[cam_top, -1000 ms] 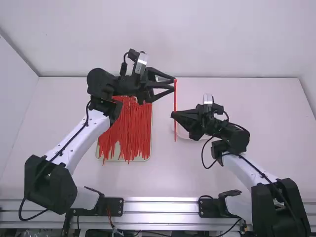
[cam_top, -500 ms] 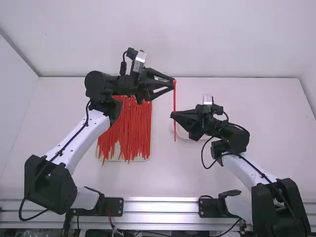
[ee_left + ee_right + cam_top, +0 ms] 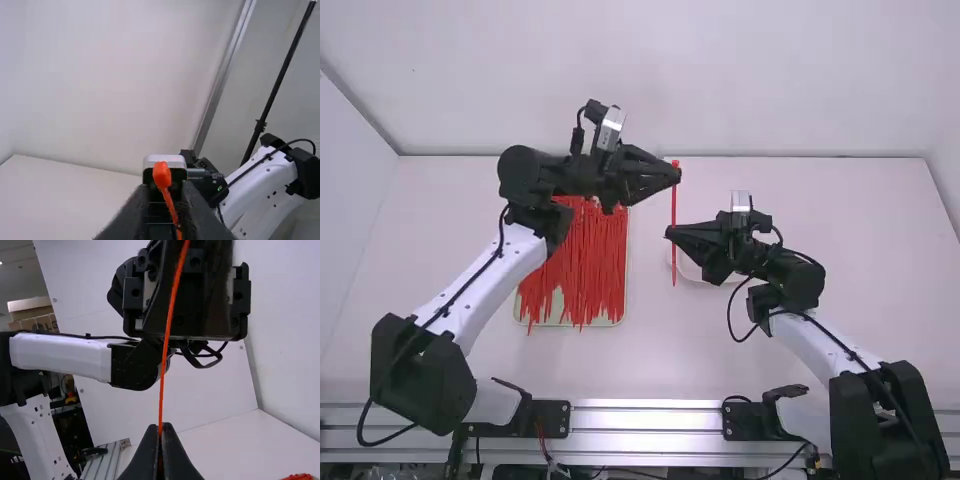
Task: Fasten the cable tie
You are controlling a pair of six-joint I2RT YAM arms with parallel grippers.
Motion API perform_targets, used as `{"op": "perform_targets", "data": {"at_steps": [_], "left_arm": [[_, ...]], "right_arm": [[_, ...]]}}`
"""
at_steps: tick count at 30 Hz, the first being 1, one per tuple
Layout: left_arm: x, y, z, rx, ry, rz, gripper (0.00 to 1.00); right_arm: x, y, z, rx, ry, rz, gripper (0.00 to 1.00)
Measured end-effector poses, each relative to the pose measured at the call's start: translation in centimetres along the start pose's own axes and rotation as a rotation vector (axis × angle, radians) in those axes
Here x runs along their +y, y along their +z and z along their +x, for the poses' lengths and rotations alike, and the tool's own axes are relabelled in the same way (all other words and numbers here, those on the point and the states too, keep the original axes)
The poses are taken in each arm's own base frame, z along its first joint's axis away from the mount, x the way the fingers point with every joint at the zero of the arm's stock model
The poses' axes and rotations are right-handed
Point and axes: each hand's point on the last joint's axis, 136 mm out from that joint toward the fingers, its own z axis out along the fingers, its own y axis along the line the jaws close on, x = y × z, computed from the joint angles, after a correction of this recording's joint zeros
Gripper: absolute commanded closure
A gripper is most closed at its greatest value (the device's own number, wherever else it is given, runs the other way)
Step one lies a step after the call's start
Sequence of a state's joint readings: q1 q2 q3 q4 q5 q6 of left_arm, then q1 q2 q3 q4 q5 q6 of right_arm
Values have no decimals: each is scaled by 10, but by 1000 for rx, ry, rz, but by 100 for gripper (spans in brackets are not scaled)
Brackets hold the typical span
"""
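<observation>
Red, near upright over the middle of the table (image 3: 840,200): closing on the tie (image 3: 673,205) at its head with the left gripper (image 3: 675,176), jaws not yet clamped on it, and pinching it lower down with the right gripper (image 3: 669,233), already clamped

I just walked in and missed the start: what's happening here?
The right arm holds one red tie upright above the table. The left gripper is closing on its top end, the right gripper pinches its middle, with the tail hanging below. It is straight, not yet looped. More ties lie piled on a board under the left arm.
</observation>
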State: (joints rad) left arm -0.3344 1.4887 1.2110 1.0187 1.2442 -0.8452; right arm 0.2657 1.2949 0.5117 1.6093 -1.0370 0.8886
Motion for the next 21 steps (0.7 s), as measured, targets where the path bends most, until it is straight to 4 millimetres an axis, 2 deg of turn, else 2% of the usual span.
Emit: {"op": "perform_targets", "data": {"at_steps": [8, 10, 11, 12, 14, 16, 17, 18, 19, 20, 21], "left_arm": [[0, 1, 1, 2, -8, 2, 99], [2, 1, 2, 2, -27, -7, 99], [3, 1, 2, 1, -35, -11, 98], [7, 1, 4, 3, -62, -23, 99], [12, 1, 6, 3, -96, -40, 99], [15, 1, 7, 1, -114, -50, 99], [16, 1, 8, 1, -122, -55, 99], [16, 1, 8, 1, -126, -57, 99], [17, 1, 8, -1, -126, -61, 99], [17, 1, 8, -1, -123, -62, 99], [17, 0, 8, -2, -121, -62, 98]], "right_arm": [[0, 0, 0, 1, 3, 0, 100], [0, 0, 1, 2, 3, 0, 88], [0, 0, 1, 2, 6, 0, 85], [0, 0, 1, 3, 3, -1, 76], [0, 0, 1, 4, 4, -2, 65], [0, 0, 1, 4, 9, -2, 60], [0, 0, 1, 4, 18, -2, 52], [0, 0, 1, 4, 25, -1, 51], [0, 0, 1, 5, 32, -2, 44], [0, -1, 1, 6, 41, 0, 42], [-1, -2, 2, 9, 48, 1, 32]]}}
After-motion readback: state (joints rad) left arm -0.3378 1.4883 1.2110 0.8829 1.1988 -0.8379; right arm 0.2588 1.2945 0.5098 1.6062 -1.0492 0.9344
